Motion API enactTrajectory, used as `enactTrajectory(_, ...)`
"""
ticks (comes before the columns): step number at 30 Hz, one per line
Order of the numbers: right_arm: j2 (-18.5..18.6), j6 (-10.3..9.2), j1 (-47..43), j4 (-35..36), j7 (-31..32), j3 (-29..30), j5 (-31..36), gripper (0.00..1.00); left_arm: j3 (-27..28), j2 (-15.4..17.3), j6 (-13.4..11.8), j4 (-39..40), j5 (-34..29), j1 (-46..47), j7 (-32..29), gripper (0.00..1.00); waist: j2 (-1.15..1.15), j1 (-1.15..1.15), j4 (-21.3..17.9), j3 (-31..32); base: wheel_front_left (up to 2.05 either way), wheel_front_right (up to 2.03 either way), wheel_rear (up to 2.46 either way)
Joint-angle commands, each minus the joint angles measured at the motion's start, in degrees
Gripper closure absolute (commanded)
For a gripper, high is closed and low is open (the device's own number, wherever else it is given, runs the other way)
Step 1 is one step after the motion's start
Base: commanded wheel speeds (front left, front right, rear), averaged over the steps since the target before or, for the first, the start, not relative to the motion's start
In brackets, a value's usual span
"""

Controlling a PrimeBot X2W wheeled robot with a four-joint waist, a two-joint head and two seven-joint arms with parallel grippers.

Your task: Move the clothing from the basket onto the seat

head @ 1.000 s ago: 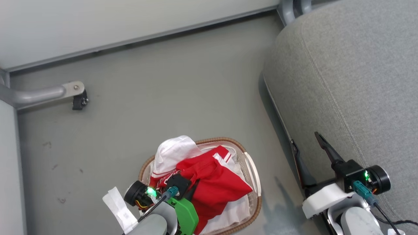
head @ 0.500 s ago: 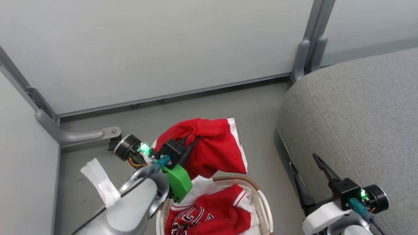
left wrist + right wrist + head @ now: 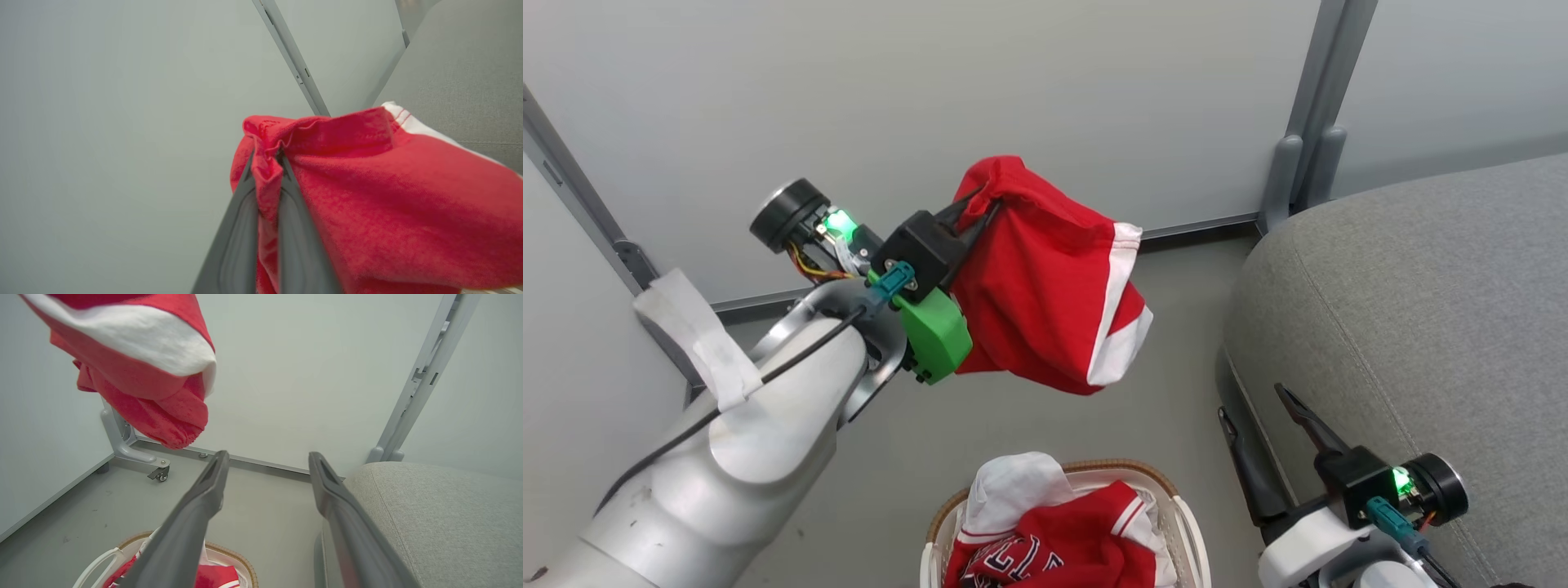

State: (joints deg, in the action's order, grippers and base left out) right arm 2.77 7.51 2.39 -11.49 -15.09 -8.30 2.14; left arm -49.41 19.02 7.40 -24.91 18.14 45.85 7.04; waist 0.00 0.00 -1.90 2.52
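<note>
Head view, left tool [image 3: 982, 202] pinching red white-trimmed garment [image 3: 1045, 302] aloft, right tool [image 3: 1252, 400] spread empty.

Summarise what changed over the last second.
The left gripper, jaws shut on the soft red garment with white trim, lifted it out of the small white lattice basket with brown woven rim to hang well above it. The head camera tilted up too. Unchanged: right gripper open beside the large grey fabric seat; a red lettered garment stays in the basket.

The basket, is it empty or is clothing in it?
Not empty: a red lettered garment lies in the basket, beside loose white cloth.
</note>
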Motion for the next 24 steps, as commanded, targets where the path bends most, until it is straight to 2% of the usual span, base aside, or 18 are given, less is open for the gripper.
enactTrajectory(1, 0.21, -0.04, 1.02, -0.07, -0.13, -0.63, 0.38, 0.00, 0.07, 0.71, 0.04, 0.65, 0.72, 1.59, -0.38, 1.00, 0.00, 0.00, -0.02, -0.05, 0.00, 0.00, 0.00)
enactTrajectory(15, 0.22, -0.04, 11.04, -1.26, -0.12, -9.69, 4.78, 0.00, -2.77, 1.29, 0.01, 3.77, 3.90, 7.16, -3.15, 1.00, 0.00, 0.00, 0.83, -0.32, 0.00, 0.00, 0.00)
enactTrajectory(24, 0.21, -0.04, 15.95, 0.05, -0.12, -10.41, 7.31, 0.00, -4.70, 0.83, 0.02, 5.53, 4.83, 6.61, -3.68, 1.00, 0.00, 0.00, 2.04, -0.12, 0.00, 0.00, 0.00)
